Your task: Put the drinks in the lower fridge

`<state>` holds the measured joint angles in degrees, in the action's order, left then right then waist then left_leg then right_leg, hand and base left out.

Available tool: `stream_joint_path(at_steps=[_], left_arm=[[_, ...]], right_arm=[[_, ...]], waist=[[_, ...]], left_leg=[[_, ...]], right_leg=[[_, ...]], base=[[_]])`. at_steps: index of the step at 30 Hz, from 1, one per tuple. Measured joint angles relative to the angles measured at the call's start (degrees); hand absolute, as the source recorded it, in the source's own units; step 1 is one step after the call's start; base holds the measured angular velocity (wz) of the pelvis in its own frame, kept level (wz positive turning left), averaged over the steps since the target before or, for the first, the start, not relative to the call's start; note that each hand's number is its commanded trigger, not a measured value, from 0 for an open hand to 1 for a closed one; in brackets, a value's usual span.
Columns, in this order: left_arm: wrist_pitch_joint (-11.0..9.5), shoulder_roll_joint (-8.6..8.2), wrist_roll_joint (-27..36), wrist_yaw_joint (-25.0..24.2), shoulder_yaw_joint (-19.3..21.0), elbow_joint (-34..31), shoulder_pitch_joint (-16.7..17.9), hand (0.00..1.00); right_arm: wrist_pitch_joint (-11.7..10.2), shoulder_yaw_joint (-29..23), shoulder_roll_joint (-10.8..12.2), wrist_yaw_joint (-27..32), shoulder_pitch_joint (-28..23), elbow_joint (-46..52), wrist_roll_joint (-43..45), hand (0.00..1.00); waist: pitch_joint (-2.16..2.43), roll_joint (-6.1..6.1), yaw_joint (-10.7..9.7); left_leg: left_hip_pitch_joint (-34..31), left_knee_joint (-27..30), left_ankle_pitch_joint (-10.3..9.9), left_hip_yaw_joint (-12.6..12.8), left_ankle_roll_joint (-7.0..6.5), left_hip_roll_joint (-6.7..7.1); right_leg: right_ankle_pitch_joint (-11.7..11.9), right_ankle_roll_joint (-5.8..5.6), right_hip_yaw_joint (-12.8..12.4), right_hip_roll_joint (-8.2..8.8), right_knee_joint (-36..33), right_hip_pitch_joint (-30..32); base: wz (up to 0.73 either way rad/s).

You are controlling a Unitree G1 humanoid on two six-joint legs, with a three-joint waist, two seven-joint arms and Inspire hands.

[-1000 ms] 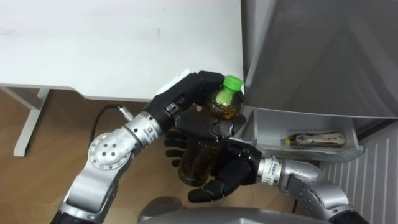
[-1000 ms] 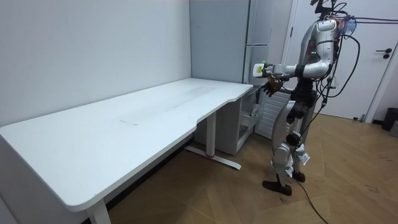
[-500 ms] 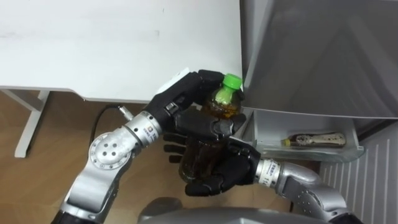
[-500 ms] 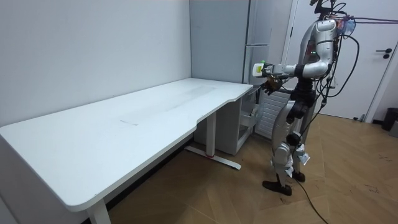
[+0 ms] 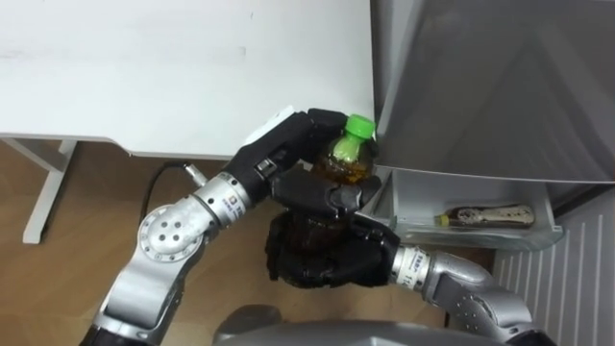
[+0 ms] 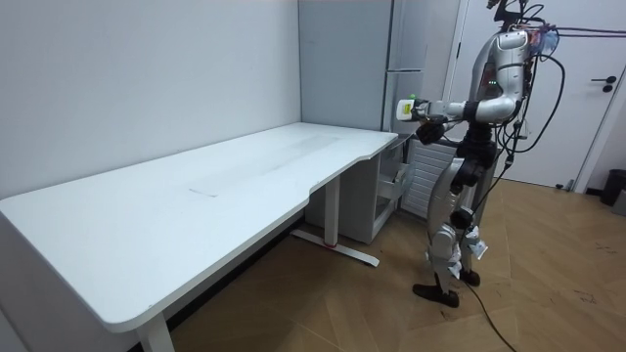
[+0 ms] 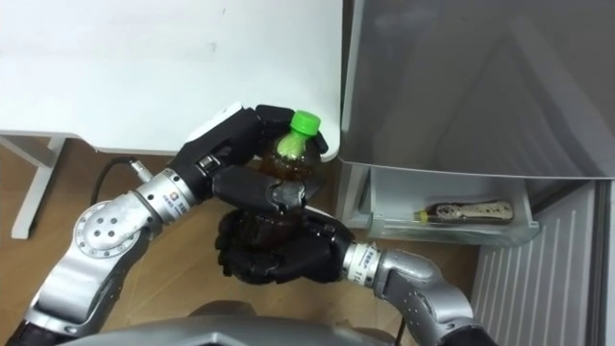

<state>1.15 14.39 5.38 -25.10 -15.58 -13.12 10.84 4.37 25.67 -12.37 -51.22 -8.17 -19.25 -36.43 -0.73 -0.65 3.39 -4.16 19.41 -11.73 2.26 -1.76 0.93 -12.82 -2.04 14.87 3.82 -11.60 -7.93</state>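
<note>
A brown drink bottle (image 5: 344,163) with a green cap (image 5: 358,126) is held upright in front of me, beside the grey fridge (image 5: 480,86). My left hand (image 5: 288,144) is curled round its upper part, just below the cap. My right hand (image 5: 317,261) is wrapped round its lower body from underneath, hiding most of it. The right eye view has the same bottle (image 7: 291,146) between the left hand (image 7: 235,144) and the right hand (image 7: 274,250). In the room view I stand upright facing the fridge (image 6: 342,59), bottle (image 6: 406,108) at chest height.
An open lower fridge compartment (image 5: 413,197) holds another bottle (image 5: 485,215) lying on its side. The white table (image 5: 144,67) reaches up to the fridge on my left, its edge just behind the hands. Wooden floor (image 5: 86,202) lies below.
My right hand, spread open under the bottle before, has curled its fingers round the bottle's lower part. The left hand and the bottle have stayed in place.
</note>
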Motion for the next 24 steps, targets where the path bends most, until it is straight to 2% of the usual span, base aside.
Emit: stream_joint_path(at_steps=[5, 6, 7, 8, 24], left_arm=[[0.0, -0.15, 0.04, -0.07, -0.02, 0.0, 0.01, 1.0], [0.0, -0.51, 0.1, 0.05, 0.13, 0.0, 0.01, 0.67], [0.0, -0.69, 0.16, 0.35, 0.16, 0.0, 0.0, 0.42], [0.0, -0.77, 0.19, 0.47, 0.15, 0.0, 0.0, 0.0], [-0.03, -1.48, 1.16, 0.81, 0.29, -0.04, -0.01, 0.0]], right_arm=[[0.12, -0.06, 0.17, 0.14, -0.13, -0.01, -0.13, 1.0], [0.07, -0.09, 0.29, 0.13, -0.2, -0.01, -0.45, 1.0], [0.04, -0.08, 0.3, 0.14, -0.21, -0.01, -0.88, 1.0], [0.04, -0.09, 0.3, 0.16, -0.21, -0.02, -1.0, 1.0], [0.44, -0.14, 0.36, 0.67, -0.97, -0.27, -1.84, 1.0]], waist=[[0.11, 0.21, -0.01], [0.11, 0.2, -0.01], [0.12, 0.2, -0.01], [0.12, 0.19, -0.02], [0.08, 0.08, 0.08]], left_leg=[[0.25, -0.04, 0.0, 0.0, 0.0, -0.02], [0.26, -0.04, 0.0, 0.0, 0.01, -0.02], [0.27, -0.04, 0.0, 0.0, 0.01, -0.03], [0.29, -0.04, 0.0, 0.0, 0.01, -0.03], [0.26, -0.01, 0.0, 0.0, 0.01, 0.09]], right_leg=[[0.0, 0.0, -0.24, -0.03, 0.0, -0.11], [0.0, 0.0, -0.32, -0.04, 0.0, -0.11], [0.0, 0.0, -0.32, -0.04, -0.01, -0.12], [0.0, 0.0, -0.33, -0.04, -0.01, -0.13], [0.01, 0.01, -0.42, -0.06, 0.0, -0.23]], base=[[0.0], [0.0], [0.0], [0.0], [0.0]])
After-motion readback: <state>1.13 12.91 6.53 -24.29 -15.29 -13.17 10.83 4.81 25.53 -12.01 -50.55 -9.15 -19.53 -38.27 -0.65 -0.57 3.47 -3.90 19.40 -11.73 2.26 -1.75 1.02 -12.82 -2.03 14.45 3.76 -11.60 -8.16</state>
